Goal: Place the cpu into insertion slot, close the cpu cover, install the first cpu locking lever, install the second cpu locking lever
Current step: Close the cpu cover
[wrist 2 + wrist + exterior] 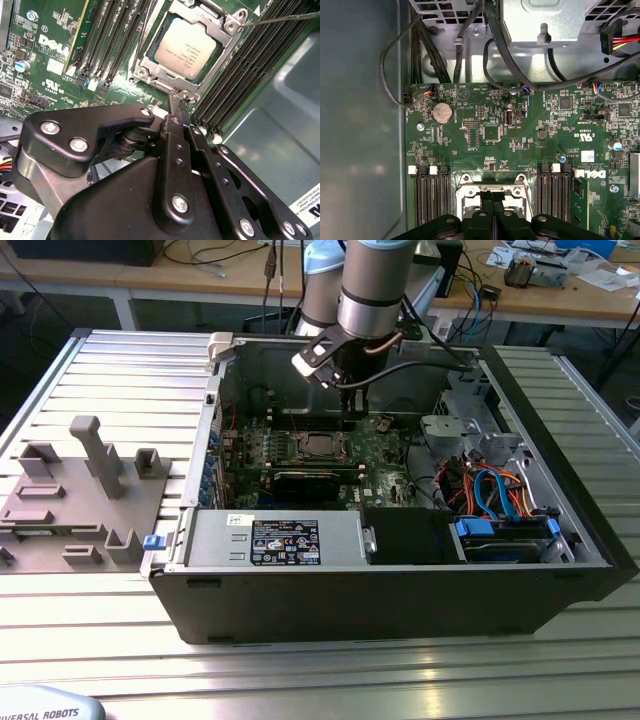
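The cpu (185,50), a flat silver-grey square, lies in its socket on the green motherboard (490,135). The cpu cover (162,79) lies flat around it, with the chip's top showing through its window. A thin metal locking lever (280,19) runs from one socket corner out over the memory slots. My gripper (174,100) is shut, its black fingers (485,215) pressed together with nothing visible between them. The tips hover just over the socket's edge. In the exterior view the arm hangs into the open case, and the cpu (318,445) sits just in front of it.
The open computer case (400,580) lies on a ribbed metal table. Inside are a power supply (275,540), drive cables (495,490) and black cables (440,55) by the board. A grey fixture plate (80,490) with holders sits at the exterior view's left.
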Tool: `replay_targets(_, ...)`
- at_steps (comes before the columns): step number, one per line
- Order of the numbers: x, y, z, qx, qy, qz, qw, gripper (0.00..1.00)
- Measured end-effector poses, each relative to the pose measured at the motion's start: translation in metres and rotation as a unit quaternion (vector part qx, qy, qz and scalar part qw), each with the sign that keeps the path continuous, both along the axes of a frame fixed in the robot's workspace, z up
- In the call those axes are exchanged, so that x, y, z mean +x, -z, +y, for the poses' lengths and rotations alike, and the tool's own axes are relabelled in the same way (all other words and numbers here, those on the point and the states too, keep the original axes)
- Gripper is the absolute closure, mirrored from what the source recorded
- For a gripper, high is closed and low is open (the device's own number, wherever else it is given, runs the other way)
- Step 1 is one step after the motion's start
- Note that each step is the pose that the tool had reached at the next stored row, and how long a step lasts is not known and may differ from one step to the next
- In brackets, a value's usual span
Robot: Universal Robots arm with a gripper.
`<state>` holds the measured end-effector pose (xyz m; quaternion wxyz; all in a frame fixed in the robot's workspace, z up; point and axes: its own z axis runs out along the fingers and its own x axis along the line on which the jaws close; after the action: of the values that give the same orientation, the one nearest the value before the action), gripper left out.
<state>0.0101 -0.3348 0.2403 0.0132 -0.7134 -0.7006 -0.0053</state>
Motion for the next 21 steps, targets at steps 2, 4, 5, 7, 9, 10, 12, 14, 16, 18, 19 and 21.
replay_targets(2, -0.0002, 0.0002, 0.0, -0.0001, 0.0, 0.0001, 1.0, 0.89)
replay_targets(4, -0.0002, 0.0006, 0.0, 0.0001, 0.0, 0.0019, 1.0, 0.89)
replay_targets(5, -0.0002, 0.0008, 0.0, 0.0002, 0.0, 0.0049, 1.0, 0.89)
replay_targets(7, -0.0002, 0.001, 0.0, -0.0001, 0.0, 0.0197, 0.9998, 0.89)
replay_targets(9, -0.0002, 0.0012, -0.0001, -0.0004, 0.0, 0.0318, 0.9995, 0.89)
replay_targets(10, -0.0003, 0.0011, -0.0001, -0.0004, 0.0, 0.0331, 0.9995, 0.89)
replay_targets(12, -0.0003, 0.0012, 0.0, -0.0003, 0.0, 0.0331, 0.9995, 0.89)
replay_targets(14, -0.0003, 0.0016, 0.0, -0.0003, 0.0, 0.0332, 0.9995, 0.89)
replay_targets(16, -0.0004, 0.0018, 0.0, -0.0003, 0.0, 0.0332, 0.9995, 0.89)
replay_targets(18, -0.0009, 0.0021, 0.0, -0.0003, 0.0, 0.0331, 0.9995, 0.89)
replay_targets(19, -0.0012, 0.0022, 0.0, -0.0003, 0.0, 0.0332, 0.9994, 0.89)
replay_targets(21, -0.002, 0.0029, 0.0, -0.0002, 0.0, 0.0331, 0.9995, 0.89)
